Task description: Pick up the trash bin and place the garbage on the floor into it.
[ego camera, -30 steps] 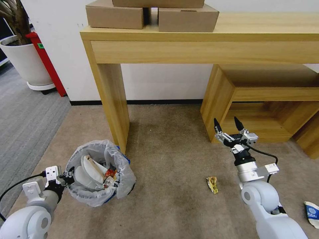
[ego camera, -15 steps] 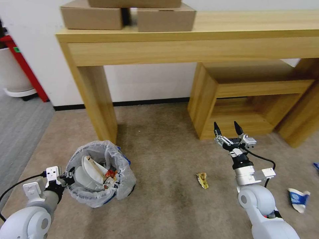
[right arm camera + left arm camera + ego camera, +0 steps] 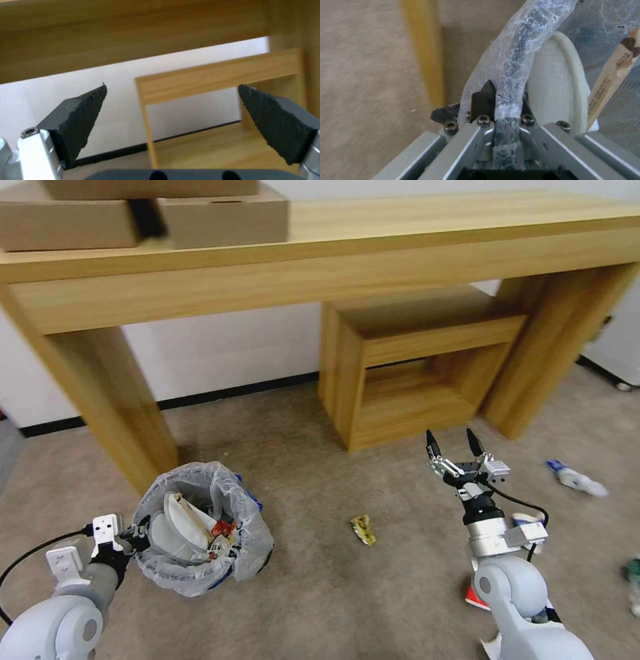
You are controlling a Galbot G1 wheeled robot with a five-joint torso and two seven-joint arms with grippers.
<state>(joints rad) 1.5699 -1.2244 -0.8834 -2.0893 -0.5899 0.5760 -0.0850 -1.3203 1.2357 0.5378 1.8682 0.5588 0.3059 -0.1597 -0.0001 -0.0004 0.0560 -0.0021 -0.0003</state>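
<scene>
The left gripper (image 3: 139, 532) is clamped on the rim of the bin (image 3: 200, 527), which sits on the carpet (image 3: 320, 593) beside the table leg (image 3: 113, 407). The right gripper (image 3: 453, 441) hovers above the floor, fingers apart, with a wrapper (image 3: 363, 529) lying between it and the bin.

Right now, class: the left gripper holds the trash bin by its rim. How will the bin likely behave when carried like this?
The trash bin, pinched at one rim point by the left gripper, will probably hang tilted. Its thin bag liner looks slippery, so the grip could slide. A loose slipper inside may shift.
</scene>
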